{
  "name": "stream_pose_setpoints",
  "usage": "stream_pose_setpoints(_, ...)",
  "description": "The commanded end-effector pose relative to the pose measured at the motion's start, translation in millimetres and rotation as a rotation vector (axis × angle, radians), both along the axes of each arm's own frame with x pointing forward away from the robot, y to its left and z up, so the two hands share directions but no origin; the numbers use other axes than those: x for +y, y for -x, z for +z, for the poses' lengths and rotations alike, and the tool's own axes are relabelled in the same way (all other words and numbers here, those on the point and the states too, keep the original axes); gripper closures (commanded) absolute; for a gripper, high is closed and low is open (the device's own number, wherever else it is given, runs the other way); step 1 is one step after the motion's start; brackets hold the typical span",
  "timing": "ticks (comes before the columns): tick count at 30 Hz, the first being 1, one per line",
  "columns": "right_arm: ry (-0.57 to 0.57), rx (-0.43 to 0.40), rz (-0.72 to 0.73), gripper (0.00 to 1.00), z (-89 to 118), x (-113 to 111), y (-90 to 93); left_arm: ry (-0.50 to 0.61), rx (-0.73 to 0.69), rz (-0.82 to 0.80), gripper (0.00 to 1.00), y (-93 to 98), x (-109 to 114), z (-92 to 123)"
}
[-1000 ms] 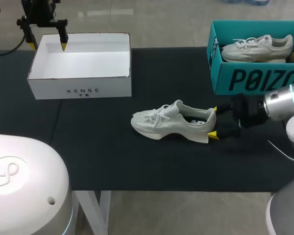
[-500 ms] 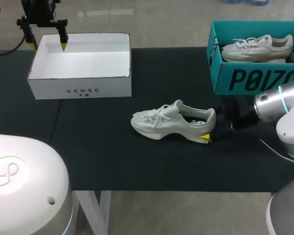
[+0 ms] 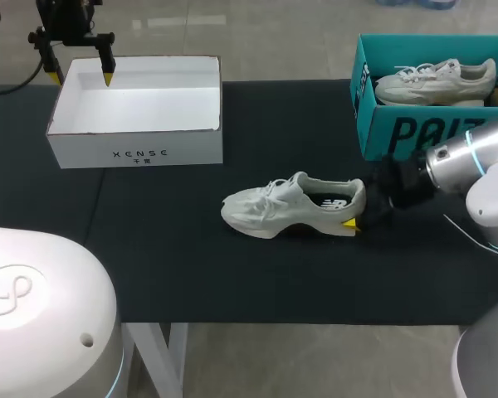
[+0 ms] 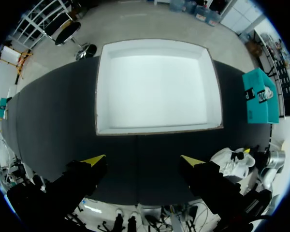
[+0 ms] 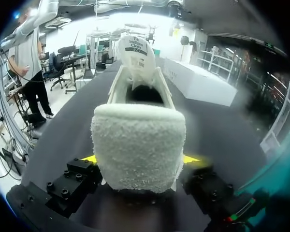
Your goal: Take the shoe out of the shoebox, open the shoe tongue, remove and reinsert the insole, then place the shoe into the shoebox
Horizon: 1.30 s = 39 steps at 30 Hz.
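Your right gripper (image 5: 140,158) pinches the shoe (image 3: 290,207), centre frame, by its soft heel; lifted so, it may twist free. Left gripper (image 4: 142,160) gapes wide, empty

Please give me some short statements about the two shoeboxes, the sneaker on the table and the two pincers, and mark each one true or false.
1. The white shoebox holds nothing. True.
2. The left pincer holds the white sneaker. False: it hangs open above the white shoebox.
3. The white sneaker lies on the black table, outside both boxes. True.
4. The right pincer is at the sneaker's toe. False: it is closed on the heel, one finger on each side.
5. The teal shoebox is empty. False: a second sneaker lies in it.
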State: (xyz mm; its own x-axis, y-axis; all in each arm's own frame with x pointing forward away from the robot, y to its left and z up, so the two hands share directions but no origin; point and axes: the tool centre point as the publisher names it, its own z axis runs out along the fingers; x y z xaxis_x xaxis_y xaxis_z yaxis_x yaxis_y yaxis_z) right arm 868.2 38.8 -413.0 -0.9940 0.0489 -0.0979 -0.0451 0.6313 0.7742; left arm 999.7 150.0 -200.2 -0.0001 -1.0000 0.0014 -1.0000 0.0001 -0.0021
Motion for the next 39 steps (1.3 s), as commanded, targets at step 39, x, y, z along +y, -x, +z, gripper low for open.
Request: stream_pose_setpoints(39, 0.010, 0.047, -0.029, 1.00, -8.9, -8.8, -13.5, 0.048, 0.038, -0.065, 0.00, 16.4, -86.6, -32.5)
